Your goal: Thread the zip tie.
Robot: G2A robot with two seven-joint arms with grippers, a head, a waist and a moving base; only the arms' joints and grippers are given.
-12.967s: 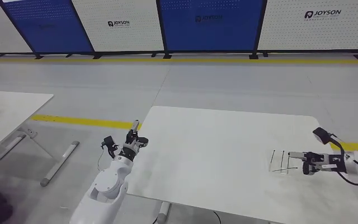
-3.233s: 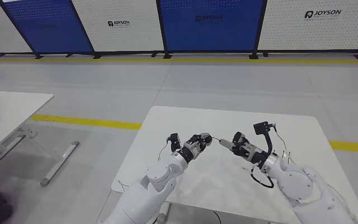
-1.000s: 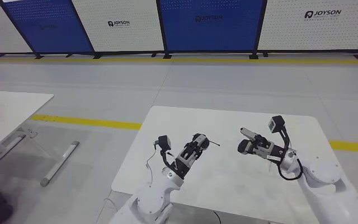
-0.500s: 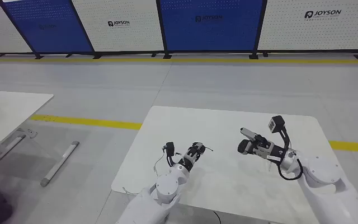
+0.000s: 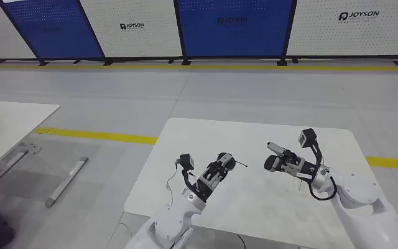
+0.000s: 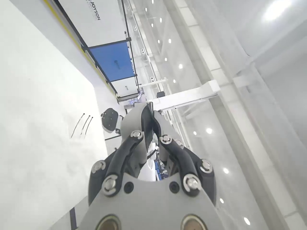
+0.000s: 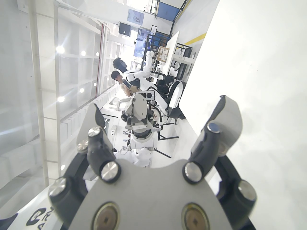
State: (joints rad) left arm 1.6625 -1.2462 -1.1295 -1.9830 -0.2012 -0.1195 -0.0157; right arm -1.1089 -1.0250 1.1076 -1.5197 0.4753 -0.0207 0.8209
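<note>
Grey floor (image 5: 124, 99) with yellow lines (image 5: 93, 134); blue and white partition panels (image 5: 235, 28) behind; another white table (image 5: 18, 121) at left.

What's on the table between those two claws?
In the top view, just bare table, apart from the zip tie sticking out of the left gripper toward the open right gripper.

Past the far edge of my surface (image 5: 311, 140), a dark logo with one short word stands on a white wall panel (image 5: 132, 26), again on a second white panel (image 5: 359, 15), and fainter on the blue panel (image 5: 235, 20) between them.
</note>
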